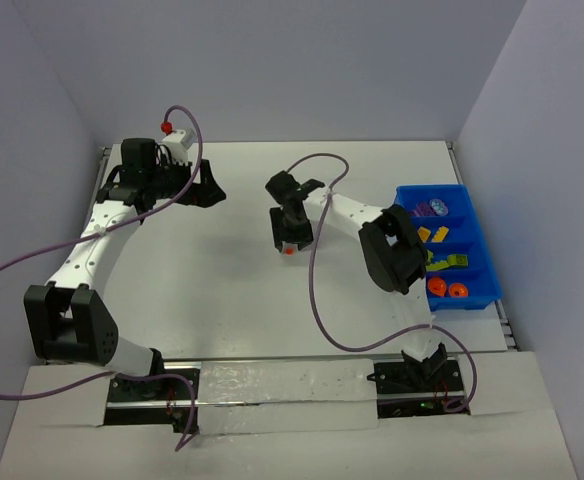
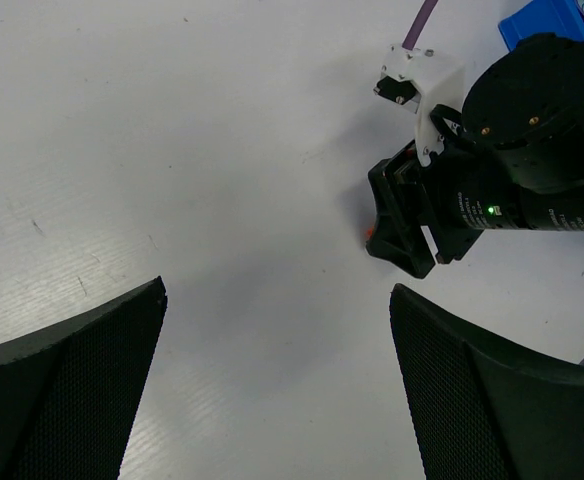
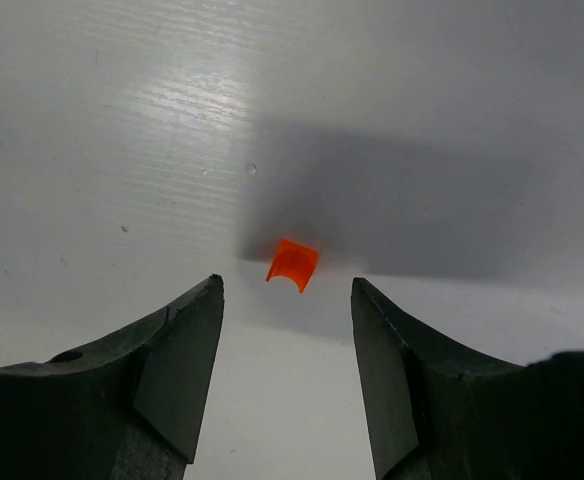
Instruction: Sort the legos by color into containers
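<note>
A small orange piece lies alone on the white table, just beyond my right gripper's open fingertips. In the top view it shows under the right gripper as an orange spot, and in the left wrist view as a sliver beside that gripper. The blue tray stands at the right with purple pieces, yellow pieces, lime-green pieces and orange pieces in separate compartments. My left gripper is open and empty at the back left, its fingers wide apart.
A purple cable loops from the right arm across the table's middle. The right arm's dark elbow hangs just left of the tray. The left arm stretches along the left side. Walls close in the back and sides.
</note>
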### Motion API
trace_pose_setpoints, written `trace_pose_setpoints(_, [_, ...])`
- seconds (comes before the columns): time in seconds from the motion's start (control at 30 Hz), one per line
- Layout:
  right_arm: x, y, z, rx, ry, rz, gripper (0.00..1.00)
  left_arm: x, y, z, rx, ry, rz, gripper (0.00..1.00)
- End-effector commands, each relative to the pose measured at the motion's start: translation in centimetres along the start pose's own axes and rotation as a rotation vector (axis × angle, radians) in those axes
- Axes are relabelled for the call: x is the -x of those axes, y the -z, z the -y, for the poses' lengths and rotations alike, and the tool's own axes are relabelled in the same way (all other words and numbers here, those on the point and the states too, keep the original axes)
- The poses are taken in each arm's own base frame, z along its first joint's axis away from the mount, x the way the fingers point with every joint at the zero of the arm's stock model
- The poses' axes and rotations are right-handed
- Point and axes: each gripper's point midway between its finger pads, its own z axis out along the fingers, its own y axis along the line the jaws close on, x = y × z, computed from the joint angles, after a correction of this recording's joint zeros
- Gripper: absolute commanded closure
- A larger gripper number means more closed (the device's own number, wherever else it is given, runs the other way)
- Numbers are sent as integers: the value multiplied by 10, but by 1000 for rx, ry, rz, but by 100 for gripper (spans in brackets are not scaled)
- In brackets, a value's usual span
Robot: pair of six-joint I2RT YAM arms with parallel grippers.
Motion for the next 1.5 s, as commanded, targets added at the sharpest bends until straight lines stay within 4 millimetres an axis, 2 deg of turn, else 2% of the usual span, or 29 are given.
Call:
trace_pose_setpoints(0.0, [0,-12,5,-15,-38,-27,39,18,8,5,-9,-36,66,1])
trace_pose_setpoints(0.2, [-8,-24,7,-6,-50,-74,42,17,8,4,-4,-40,63,1])
trace_pose_setpoints(0.33, [-12,-27,10,-11,-55,-84,48,17,8,3,-2,-38,62,1])
trace_pose_setpoints(0.53, [-16,-21,13,-10,-55,-73,54,17,8,3,1,-42,64,1])
trace_pose_setpoints(0.73, [-20,-20,21,-34,-34,-71,66,17,8,2,1,-42,63,1])
trace_pose_setpoints(0.93, [-17,-7,30,-64,17,-24,75,18,8,2,0,-43,62,1])
trace_pose_setpoints(1.03, [-13,6,30,-50,37,7,80,19,7,3,-4,-43,64,1])
trace_pose_setpoints(1.1, [-6,23,26,-25,72,40,90,19,7,3,-7,-41,62,1])
trace_pose_setpoints(1.2, [7,59,24,31,141,117,98,21,10,6,-17,-56,62,1])
trace_pose_setpoints(1.27, [17,90,23,64,149,198,99,21,11,8,-28,-62,60,1])
trace_pose_setpoints(1.3, [17,94,30,64,168,226,99,22,13,10,-32,-73,66,1])
trace_pose_setpoints(1.33, [18,104,32,67,166,256,99,22,14,11,-35,-78,66,1])
trace_pose_setpoints(1.37, [23,122,40,63,174,308,99,22,15,12,-35,-81,69,1])
trace_pose_setpoints(1.4, [22,130,47,66,174,324,99,22,15,12,-35,-82,67,1])
trace_pose_setpoints(1.47, [13,139,80,54,146,324,100,21,15,13,-37,-86,63,1])
